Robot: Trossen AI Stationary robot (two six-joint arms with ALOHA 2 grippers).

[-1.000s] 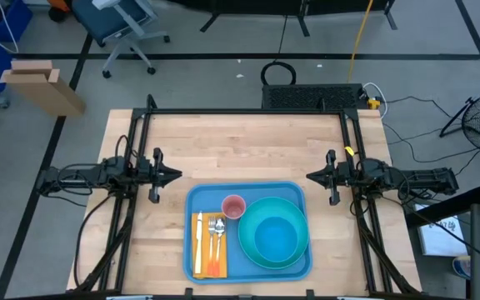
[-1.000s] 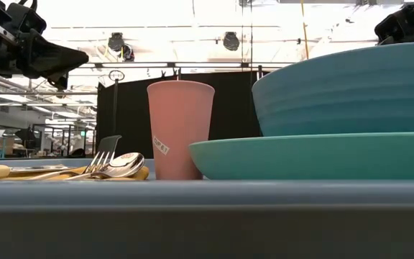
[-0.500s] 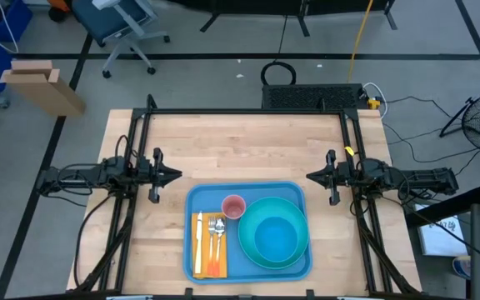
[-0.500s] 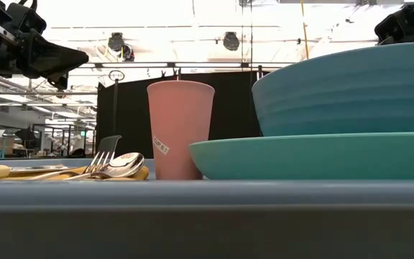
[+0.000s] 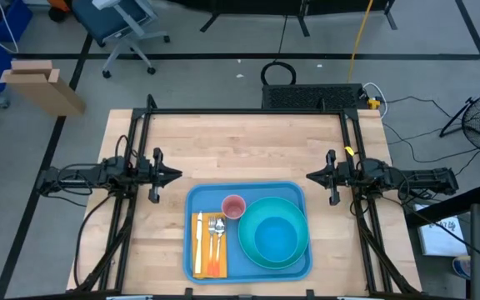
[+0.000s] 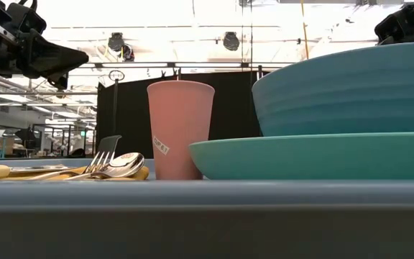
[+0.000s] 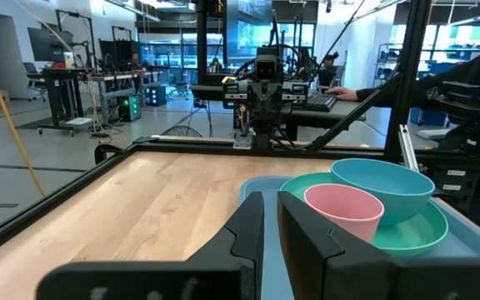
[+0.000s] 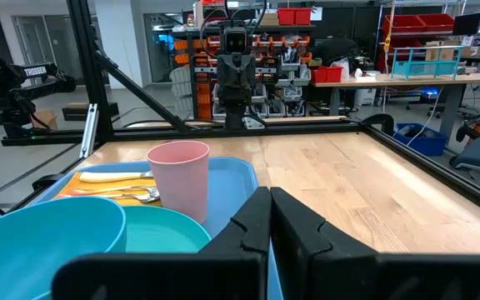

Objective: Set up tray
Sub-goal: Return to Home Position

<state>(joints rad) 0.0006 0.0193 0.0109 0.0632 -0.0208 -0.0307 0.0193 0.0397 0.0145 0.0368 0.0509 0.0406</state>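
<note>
High view: my left pincer point(image 5: 176, 175) hangs over the left side of the surface point(image 5: 240, 142) and points inward. It is just off the tray's far left corner. My right pincer point(image 5: 311, 177) mirrors it on the right side, off the far right corner. Neither touches anything.

Wrist views: both pincers are narrow, fingers drawn together with only a sliver between them. Both hold nothing.

The tray point(image 5: 207, 197) lies flat at the middle of the surface's near edge, between my two arms.
- Left part of the tray: a yellow napkin point(image 5: 197, 268) with three pieces lying side by side on it.
  - The knife point(image 5: 198, 237) is leftmost.
  - The fork point(image 5: 211, 242) is in the middle.
  - The spoon point(image 5: 221, 237) is rightmost.
- A pink cup point(image 5: 234, 206) stands upright just beyond the napkin's far right corner, right beside the plate.
- The turquoise plate point(image 5: 272, 206) fills the right part of the tray.
- A blue bowl point(image 5: 275, 239) sits in the plate.

Low view: the cup stands between the cutlery and the plate, and the bowl rises above the plate rim.
</note>
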